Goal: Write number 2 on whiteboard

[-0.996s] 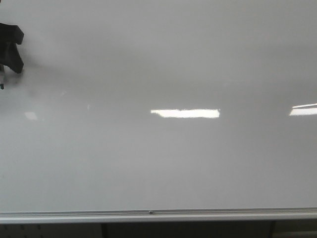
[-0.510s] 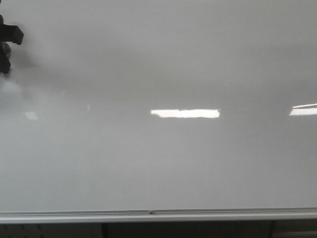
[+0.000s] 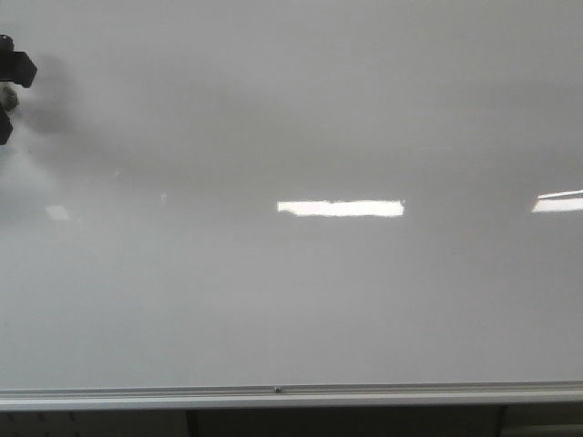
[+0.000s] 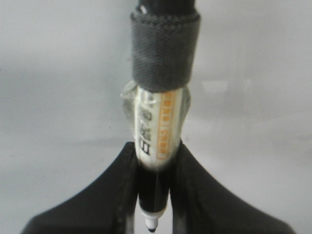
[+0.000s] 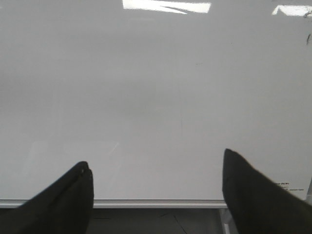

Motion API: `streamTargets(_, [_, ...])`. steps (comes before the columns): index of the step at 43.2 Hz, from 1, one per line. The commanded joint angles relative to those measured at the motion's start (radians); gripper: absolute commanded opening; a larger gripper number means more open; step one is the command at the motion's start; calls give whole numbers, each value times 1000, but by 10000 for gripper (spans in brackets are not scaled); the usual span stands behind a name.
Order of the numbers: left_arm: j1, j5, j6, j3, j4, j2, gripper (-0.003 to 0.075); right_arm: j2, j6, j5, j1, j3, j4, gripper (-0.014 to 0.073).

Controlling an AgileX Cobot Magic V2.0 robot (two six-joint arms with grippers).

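Note:
The whiteboard (image 3: 301, 300) fills the front view, glossy grey-white with a silver edge rail (image 3: 383, 394) along its near side. No number 2 shows on it in any view. My left gripper (image 3: 5, 91) is only partly in view at the far left edge of the front view. In the left wrist view it (image 4: 157, 146) is shut on a white marker (image 4: 158, 122) with orange and black print, a grey fabric band (image 4: 165, 51) and a bare nib (image 4: 152, 225), over the board (image 4: 58, 97). My right gripper (image 5: 156, 159) is open and empty above the board (image 5: 156, 97), near its rail (image 5: 156, 203).
Bright rectangular light reflections (image 3: 340, 208) lie on the board at the centre and at the right edge (image 3: 557, 201). A dark gap below the rail (image 3: 346, 421) shows beyond the board's near side. A tiny dark mark (image 5: 308, 36) sits at the right wrist view's edge.
My left gripper has moved up and to the left, so less of it shows at the front view's edge. The marker's lower end no longer shows there. The board looks unchanged.

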Motion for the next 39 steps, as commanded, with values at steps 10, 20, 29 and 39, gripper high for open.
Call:
streamTargets(10, [-6,312,218,-145,-15,-164,60,10,-11,-75,2,-27,-6,573])
streamTargets(20, [-95,552,416,-211,-65,-223,60,10,-11,-75,2,-27,-6,573])
streamTargets(29, [-277,669,486,-217,-67,-228,60,10,-11,-102,2,-27,0,573])
streamTargets(39, [-505,671,569,-217,-67,-228,60,39,-24,-45,4,-56,26,573])
